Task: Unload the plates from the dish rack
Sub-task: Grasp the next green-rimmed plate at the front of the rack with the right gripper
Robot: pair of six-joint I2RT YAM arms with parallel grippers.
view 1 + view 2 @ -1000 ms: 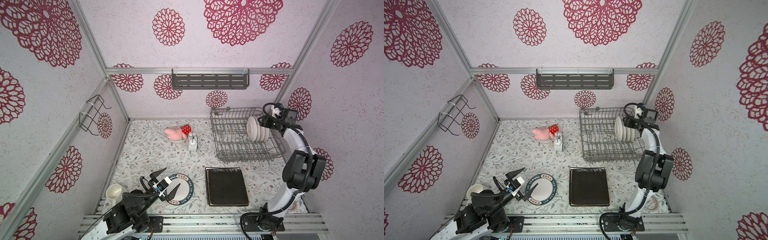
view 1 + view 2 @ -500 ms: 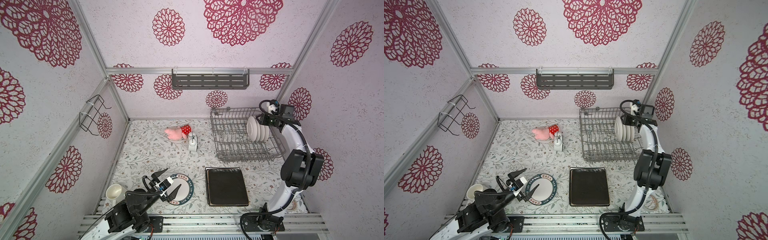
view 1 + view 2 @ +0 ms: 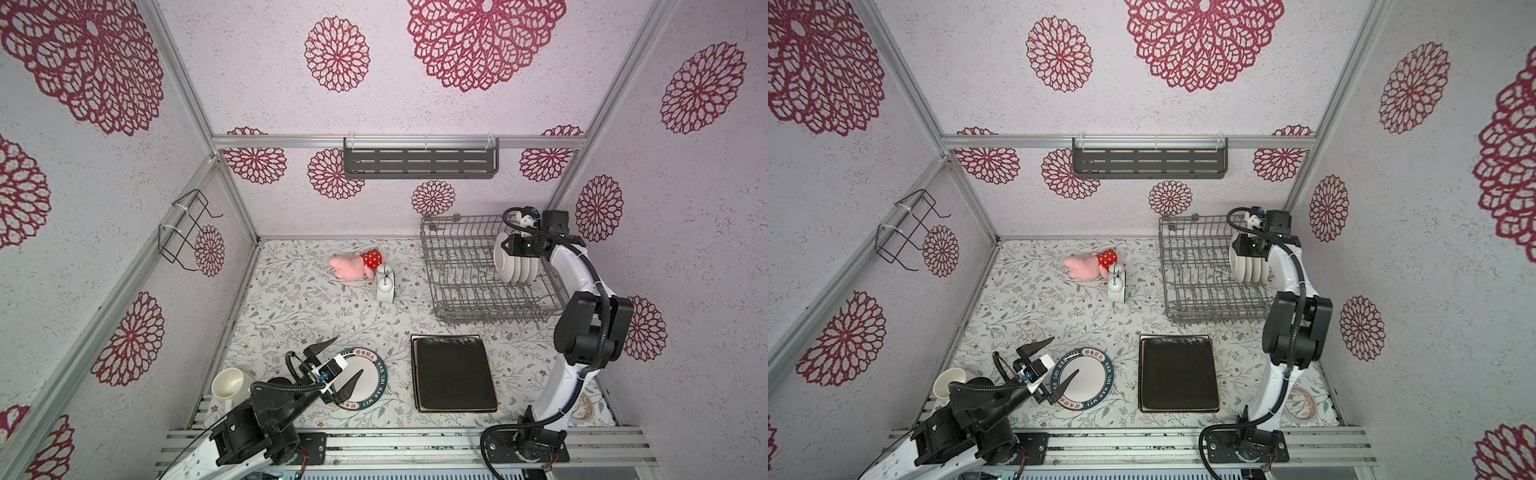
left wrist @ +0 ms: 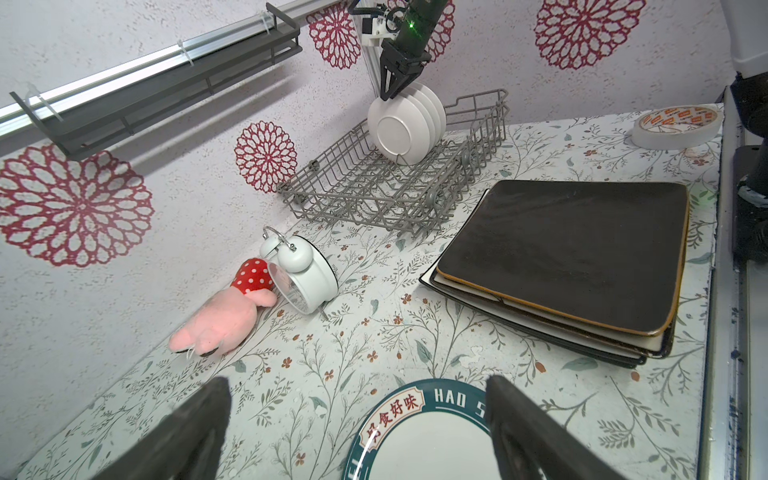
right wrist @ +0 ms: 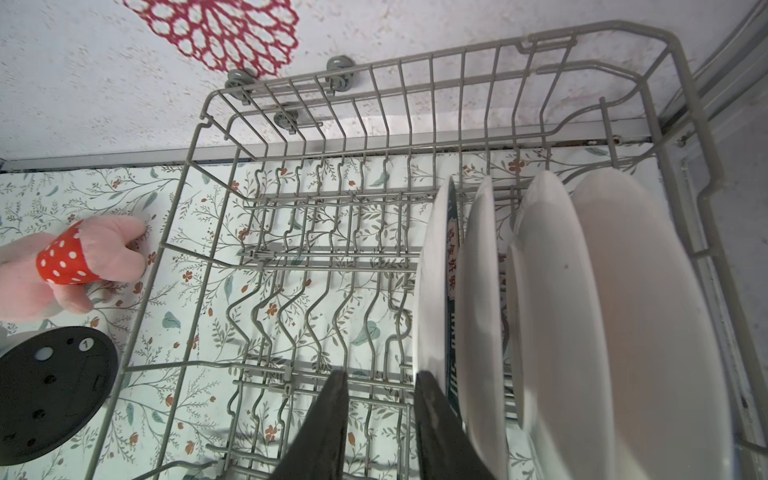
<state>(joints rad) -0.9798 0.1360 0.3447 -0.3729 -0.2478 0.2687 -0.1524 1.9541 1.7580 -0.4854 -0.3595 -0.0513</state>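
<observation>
the dish rack [image 3: 478, 274] sits at the back right of the flowered table [image 3: 299, 307], against the rear wall. four round white plates [image 3: 515, 266] stand upright on edge in a row at its right end; the rest of the tines are bare.

the right gripper [image 4: 395, 85] hangs over the top edge of that row – in the left wrist view its dark fingers are drawn near each other and point down at the rim of the outermost plate [image 5: 432, 291]. in the right wrist view a gap shows between the two fingers [image 5: 324, 424]; the second one lies against the white back of that plate, the first over bare tines. no finger shows on the plate's printed face, so i cannot tell whether the rim is pinched.

the left gripper [image 3: 336, 363] is at the front left, jaws spread wide, holding nothing. it hovers over the left edge of a round teal-rimmed plate [image 3: 370, 382] lying flat on the table. one finger [image 4: 523, 432] is above that plate's rim, the other above the bare table.

just right of that plate lies a stack of rectangular plates [image 3: 455, 374], a dark one on top – near the front of the rack.

a white mug [image 3: 228, 382] stands at the front left corner. a white alarm clock [image 3: 385, 284] and a pink plush toy [image 3: 351, 266] lie left of the rack.
</observation>
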